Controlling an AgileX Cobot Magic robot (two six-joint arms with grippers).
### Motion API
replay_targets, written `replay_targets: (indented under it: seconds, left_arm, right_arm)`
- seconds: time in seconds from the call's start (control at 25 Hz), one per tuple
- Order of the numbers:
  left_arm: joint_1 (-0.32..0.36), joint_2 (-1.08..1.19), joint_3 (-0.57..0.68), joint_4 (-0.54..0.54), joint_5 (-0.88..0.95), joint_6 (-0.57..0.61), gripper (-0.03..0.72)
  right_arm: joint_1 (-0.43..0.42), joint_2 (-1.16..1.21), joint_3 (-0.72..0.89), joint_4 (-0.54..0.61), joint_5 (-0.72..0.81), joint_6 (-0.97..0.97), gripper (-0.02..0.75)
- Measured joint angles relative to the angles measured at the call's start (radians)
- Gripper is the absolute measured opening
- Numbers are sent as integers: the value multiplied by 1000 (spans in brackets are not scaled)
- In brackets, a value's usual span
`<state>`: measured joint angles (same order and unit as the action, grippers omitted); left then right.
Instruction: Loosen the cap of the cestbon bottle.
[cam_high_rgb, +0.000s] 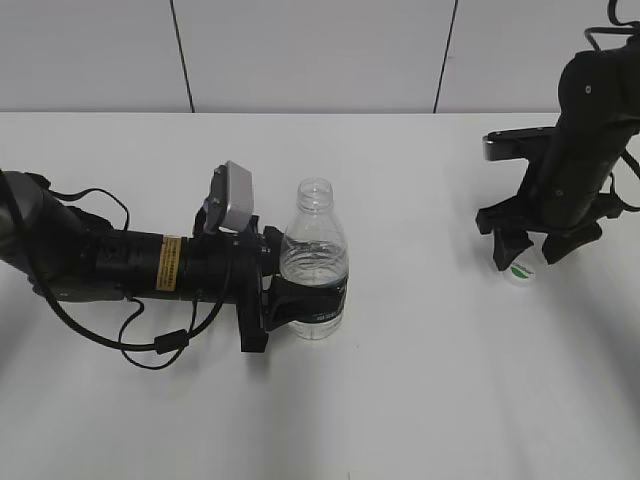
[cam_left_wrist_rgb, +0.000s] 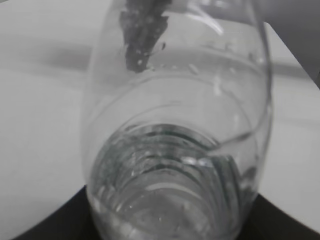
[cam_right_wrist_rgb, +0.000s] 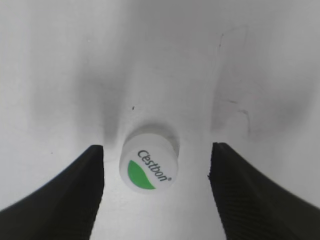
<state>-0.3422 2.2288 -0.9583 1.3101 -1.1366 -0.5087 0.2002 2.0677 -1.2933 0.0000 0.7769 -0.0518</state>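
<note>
On the left of the white bench (cam_high_rgb: 420, 400), the left claw (cam_high_rgb: 300, 305) lies low and is clamped around the lower body of the cestbon bottle (cam_high_rgb: 314, 262), at its dark green label. The bottle stands upright with its neck open and uncapped; the left wrist view looks through its clear ribbed wall. Well apart to the right, the cap (cam_right_wrist_rgb: 148, 165) sits on the bench, green mark up, between the spread fingers (cam_right_wrist_rgb: 55, 200) of the right claw (cam_high_rgb: 522, 250), which touches nothing.
</note>
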Motion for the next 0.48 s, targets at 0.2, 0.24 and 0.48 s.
replay_targets:
  seconds: [0.2, 0.24, 0.48]
  left_arm:
    - [0, 0, 0, 0, 0, 0, 363]
    - [0, 0, 0, 0, 0, 0, 363]
    - [0, 0, 0, 0, 1, 0, 363]
  right_arm:
    - [0, 0, -57, 0, 77, 0, 521]
    - [0, 0, -70, 0, 102, 0, 521]
    - [0, 0, -146, 0, 232, -1, 521]
